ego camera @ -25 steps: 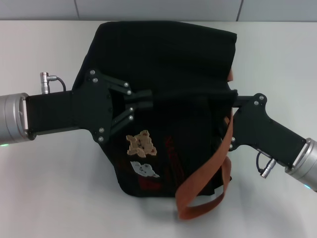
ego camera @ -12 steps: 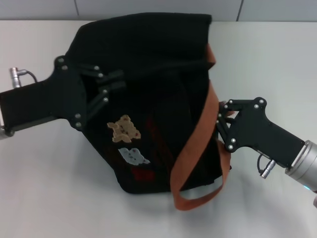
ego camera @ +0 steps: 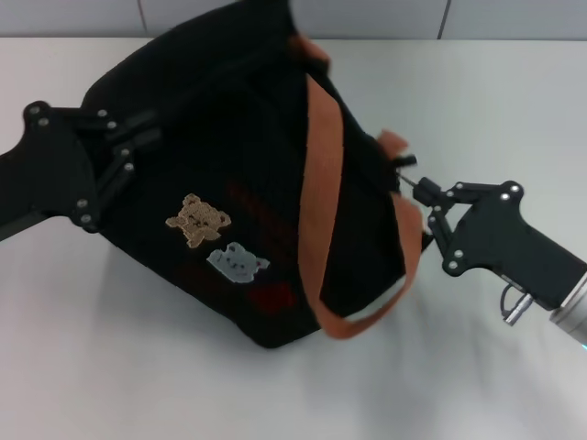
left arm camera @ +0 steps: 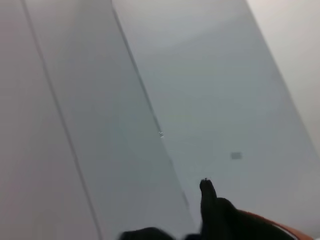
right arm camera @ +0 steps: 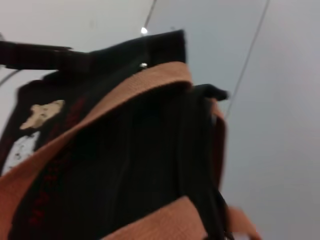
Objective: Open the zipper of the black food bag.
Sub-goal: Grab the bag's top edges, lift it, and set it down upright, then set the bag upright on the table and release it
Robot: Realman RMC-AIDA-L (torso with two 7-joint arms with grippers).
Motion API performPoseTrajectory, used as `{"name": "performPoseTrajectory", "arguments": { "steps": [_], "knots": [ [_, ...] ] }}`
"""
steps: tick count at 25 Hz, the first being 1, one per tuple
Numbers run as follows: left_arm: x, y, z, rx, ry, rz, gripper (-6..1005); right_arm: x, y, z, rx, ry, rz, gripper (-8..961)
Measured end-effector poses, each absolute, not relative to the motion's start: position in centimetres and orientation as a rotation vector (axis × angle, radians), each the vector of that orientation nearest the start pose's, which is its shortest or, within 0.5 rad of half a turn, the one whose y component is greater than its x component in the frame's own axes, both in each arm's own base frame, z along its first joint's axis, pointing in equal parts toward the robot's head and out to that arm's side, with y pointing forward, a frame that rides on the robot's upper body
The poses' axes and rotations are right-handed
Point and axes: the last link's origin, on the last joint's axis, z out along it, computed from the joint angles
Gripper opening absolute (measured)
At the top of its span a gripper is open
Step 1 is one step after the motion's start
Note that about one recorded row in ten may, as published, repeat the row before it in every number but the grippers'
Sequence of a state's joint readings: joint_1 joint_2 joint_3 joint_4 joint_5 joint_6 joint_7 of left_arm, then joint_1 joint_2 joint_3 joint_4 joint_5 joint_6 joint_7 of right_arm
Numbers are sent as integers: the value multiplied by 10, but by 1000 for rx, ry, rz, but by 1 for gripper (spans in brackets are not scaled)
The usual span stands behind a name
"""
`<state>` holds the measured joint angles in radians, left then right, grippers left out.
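The black food bag (ego camera: pixel 248 156) lies tilted on the white table, its bear patches (ego camera: pixel 197 220) facing up and an orange-brown strap (ego camera: pixel 321 183) draped across it. My left gripper (ego camera: pixel 138 137) is at the bag's left edge, shut on the black fabric. At the bag's right end, my right gripper (ego camera: pixel 424 190) is shut, and a thin dark pull of the zipper (ego camera: pixel 406 174) runs from the bag to its tips. I cannot make out the zipper track on the black cloth. The right wrist view shows the bag (right arm camera: pixel 125 150) and strap (right arm camera: pixel 125 90) close up.
The white table (ego camera: pixel 110 367) extends around the bag, and a grey wall (ego camera: pixel 385 16) runs along the far edge. The lower strap loop (ego camera: pixel 367 316) hangs off the bag's front right corner. In the left wrist view only the wall, some black fabric and a bit of strap (left arm camera: pixel 270 225) appear.
The bag has swung left and tipped, pulled by my left gripper moving left and away. My right gripper has moved a little right and down, staying at the bag's right end.
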<state>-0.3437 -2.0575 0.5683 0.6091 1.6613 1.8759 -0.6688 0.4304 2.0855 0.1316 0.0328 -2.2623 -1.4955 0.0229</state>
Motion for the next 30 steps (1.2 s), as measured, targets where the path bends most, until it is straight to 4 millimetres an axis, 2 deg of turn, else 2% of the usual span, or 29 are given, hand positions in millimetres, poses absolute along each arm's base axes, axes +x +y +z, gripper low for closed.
{"name": "performPoseTrajectory", "arguments": {
  "steps": [6, 14, 15, 16, 19, 21, 22, 25, 26, 29, 30],
  "knots": [
    [-289, 261, 52, -2306, 143, -985, 70, 287, 267, -61, -2138, -56, 783, 4],
    [-307, 246, 37, -2252, 25, -983, 68, 267, 273, -55, -2008, 10, 934, 39],
    [-312, 243, 30, -2186, -43, -992, 67, 265, 275, -50, -1945, 54, 973, 43],
    [-312, 243, 30, -2186, -43, -992, 67, 265, 275, -50, -1945, 54, 973, 47],
    [-318, 241, 13, -2024, -195, -1030, 69, 266, 276, -42, -1872, 141, 1032, 60],
    [-312, 246, -10, -1929, -286, -1045, 75, 272, 275, -32, -1820, 222, 1089, 141],
    [-312, 246, -10, -1929, -286, -1045, 78, 272, 275, -32, -1820, 222, 1089, 182],
    [-297, 266, -40, -1896, -377, -1006, 87, 280, 268, -23, -1779, 282, 1134, 310],
    [-297, 266, -40, -1896, -377, -1006, 90, 280, 268, -23, -1779, 282, 1134, 356],
    [-272, 302, -66, -1901, -522, -994, 99, 289, 262, -15, -1735, 307, 1141, 496],
    [-272, 302, -66, -1901, -522, -994, 102, 289, 262, -15, -1735, 307, 1141, 514]
  ]
}}
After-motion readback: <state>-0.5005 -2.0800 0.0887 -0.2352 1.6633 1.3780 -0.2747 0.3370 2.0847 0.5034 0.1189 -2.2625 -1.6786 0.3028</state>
